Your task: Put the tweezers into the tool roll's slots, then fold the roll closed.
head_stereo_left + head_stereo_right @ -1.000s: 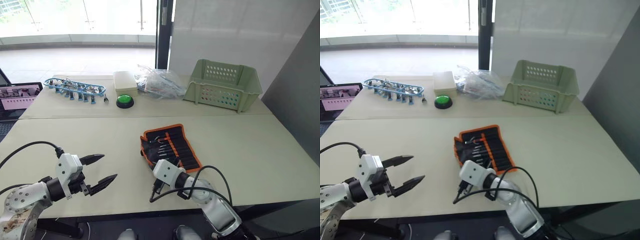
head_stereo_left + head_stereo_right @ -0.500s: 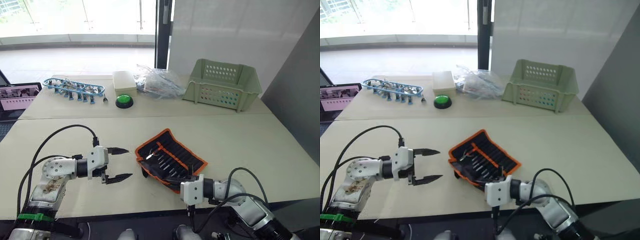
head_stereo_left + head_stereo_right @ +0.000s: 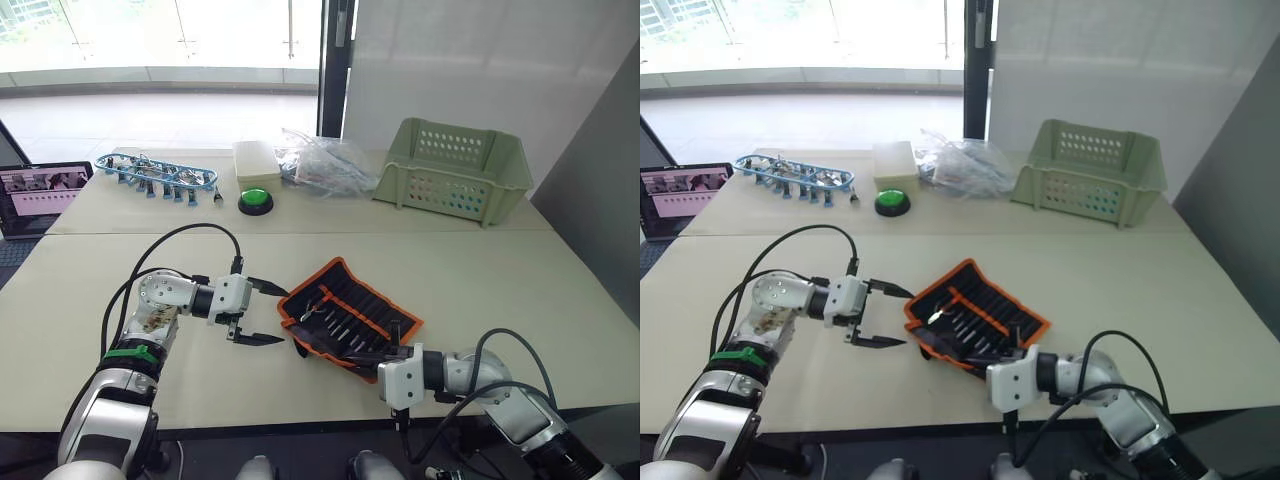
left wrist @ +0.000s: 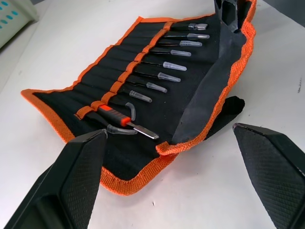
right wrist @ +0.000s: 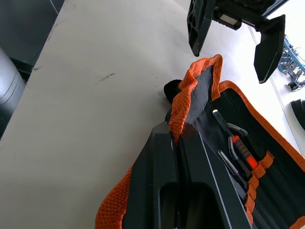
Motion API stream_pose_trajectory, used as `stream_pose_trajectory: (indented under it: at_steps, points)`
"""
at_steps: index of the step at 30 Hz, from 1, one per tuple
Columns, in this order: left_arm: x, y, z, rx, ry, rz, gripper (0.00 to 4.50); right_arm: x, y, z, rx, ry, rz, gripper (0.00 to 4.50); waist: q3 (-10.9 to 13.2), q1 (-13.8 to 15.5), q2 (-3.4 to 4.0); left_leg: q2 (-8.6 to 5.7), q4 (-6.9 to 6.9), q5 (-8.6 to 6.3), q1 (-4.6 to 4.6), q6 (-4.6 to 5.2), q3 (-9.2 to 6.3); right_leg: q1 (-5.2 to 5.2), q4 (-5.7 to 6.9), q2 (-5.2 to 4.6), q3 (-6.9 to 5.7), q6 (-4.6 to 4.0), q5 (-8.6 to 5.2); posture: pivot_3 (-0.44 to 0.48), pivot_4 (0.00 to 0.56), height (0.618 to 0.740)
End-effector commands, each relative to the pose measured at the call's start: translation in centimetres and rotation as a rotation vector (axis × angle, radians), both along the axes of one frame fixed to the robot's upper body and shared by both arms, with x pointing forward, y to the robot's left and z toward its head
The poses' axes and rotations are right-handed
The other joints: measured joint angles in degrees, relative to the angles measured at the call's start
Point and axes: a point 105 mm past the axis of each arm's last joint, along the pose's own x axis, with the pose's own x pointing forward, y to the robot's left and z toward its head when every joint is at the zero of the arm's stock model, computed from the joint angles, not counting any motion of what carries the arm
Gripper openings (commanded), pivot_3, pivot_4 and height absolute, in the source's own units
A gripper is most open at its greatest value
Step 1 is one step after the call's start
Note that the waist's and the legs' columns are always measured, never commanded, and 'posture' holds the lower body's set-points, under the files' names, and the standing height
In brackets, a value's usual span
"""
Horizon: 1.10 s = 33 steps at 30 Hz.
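The tool roll (image 3: 350,312) lies unfolded on the near table, black with orange edging. Several tweezers (image 4: 167,65) with clear tip caps sit in its slots (image 4: 125,71), beside a red-handled tool (image 4: 116,116). My right gripper (image 3: 396,349) is at the roll's near edge, shut on the orange edging (image 5: 182,102), which is lifted into a flap. My left gripper (image 3: 283,316) is open at the roll's left end, one finger on each side of that end and touching nothing. The black strap (image 4: 229,107) pokes out beneath the roll.
At the back of the far table stand a pale green basket (image 3: 455,170), a crumpled plastic bag (image 3: 325,165), a cream box (image 3: 255,160), a green button (image 3: 255,201) and a blue rack of small parts (image 3: 155,175). A screen (image 3: 40,190) sits at the far left.
My left gripper has moved right, up to the roll's left end, still open. My right gripper stays shut on the near edging. The roll has turned markedly.
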Motion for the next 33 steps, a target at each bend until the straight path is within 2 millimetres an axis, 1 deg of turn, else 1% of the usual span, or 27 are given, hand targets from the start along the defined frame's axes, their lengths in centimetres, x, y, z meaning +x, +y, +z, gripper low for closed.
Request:
stream_pose_trajectory:
  at_steps: [1, 4, 10, 14, 15, 19, 23, 26, 29, 31, 33]
  points:
    - [0.4, -0.8, -0.1, 0.02, -0.053, -0.033, 4.5, 0.0, 0.0, 1.3, 0.028, -0.054, -0.006, 0.03, 0.0, 0.01, 0.0, 0.0, 0.02, 0.0, -0.01, 0.0, -0.01, 0.01, 0.0, 0.0, 0.0, 0.01, 0.01, 0.0, 0.15, 0.725]
    - [0.5, -1.2, -0.5, 0.019, -0.063, -0.041, 3.66, 0.0, 0.0, 1.4, 0.034, -0.055, -0.014, 0.0, 0.0, -0.05, 0.0, 0.0, 0.05, 0.0, -0.05, 0.0, -0.01, -0.01, 0.0, 0.0, 0.01, 0.01, 0.03, 0.0, 0.15, 0.725]
    - [0.5, -1.1, -0.8, 0.018, -0.061, -0.046, 1.68, 0.0, 0.1, 1.5, 0.04, -0.059, -0.021, 0.0, 0.0, -0.04, 0.0, 0.0, 0.06, 0.0, -0.04, 0.0, -0.02, 0.0, 0.02, 0.0, 0.0, 0.01, 0.04, 0.0, 0.15, 0.725]
    - [0.4, -0.3, -0.8, 0.033, -0.053, -0.043, 0.31, 0.0, 0.1, 1.5, 0.041, -0.058, -0.024, 0.0, 0.0, -0.02, 0.0, 0.0, 0.11, 0.0, -0.07, 0.0, -0.03, 0.0, 0.02, 0.0, 0.0, 0.03, 0.05, 0.0, 0.15, 0.725]
    - [0.3, -0.1, -0.8, 0.036, -0.052, -0.044, 0.04, 0.1, 0.2, 1.5, 0.043, -0.058, -0.025, 0.0, 0.0, -0.02, 0.0, 0.0, 0.12, 0.0, -0.07, 0.0, -0.03, 0.0, 0.02, 0.0, 0.0, 0.03, 0.05, 0.0, 0.15, 0.725]
    - [-0.2, 0.5, -0.7, 0.04, -0.051, -0.052, 0.04, 0.5, 0.2, 1.5, 0.053, -0.062, -0.039, 0.0, 0.0, -0.16, 0.0, 0.0, 0.12, 0.0, -0.06, 0.0, -0.04, -0.01, 0.05, 0.01, 0.0, 0.03, 0.05, 0.0, 0.15, 0.725]
    - [-1.1, 1.3, -0.5, 0.049, -0.051, -0.054, 0.04, 1.5, -0.3, 1.4, 0.045, -0.076, -0.079, 0.0, 0.0, -0.35, 0.01, 0.01, 0.12, 0.0, -0.05, 0.0, -0.04, -0.01, 0.06, 0.01, 0.0, 0.01, 0.06, 0.0, 0.15, 0.725]
    - [-2.8, 2.0, -0.2, 0.066, -0.039, -0.06, 0.04, 2.9, -0.9, 1.6, 0.029, -0.108, -0.12, 0.0, 0.0, -0.67, 0.01, 0.02, 0.12, 0.0, -0.04, 0.0, -0.04, -0.02, 0.07, 0.01, 0.01, -0.08, 0.12, 0.0, 0.15, 0.725]
    - [-4.6, 2.1, 0.0, 0.063, 0.01, -0.038, 0.04, 3.9, -0.9, 1.9, 0.02, -0.138, -0.132, 0.0, 0.01, -0.73, 0.03, 0.05, 0.12, 0.0, -0.01, 0.0, -0.04, -0.01, 0.1, 0.02, 0.0, -0.24, 0.21, 0.0, 0.15, 0.725]
    - [-6.0, 1.6, 0.2, 0.03, 0.062, -0.013, 0.04, 4.2, -0.7, 1.5, -0.025, -0.166, -0.119, 0.0, 0.01, -0.83, 0.04, 0.06, 0.12, 0.0, 0.0, 0.0, -0.05, -0.01, 0.11, 0.03, 0.01, -0.24, 0.21, 0.0, 0.15, 0.725]
    - [-6.7, 0.7, 1.0, -0.049, 0.123, 0.033, 0.04, 4.6, -0.7, 1.0, -0.066, -0.186, -0.112, 0.0, 0.02, -0.91, 0.05, 0.07, 0.11, 0.0, 0.01, 0.0, -0.04, -0.01, 0.1, 0.02, 0.01, -0.23, 0.2, 0.0, 0.15, 0.725]
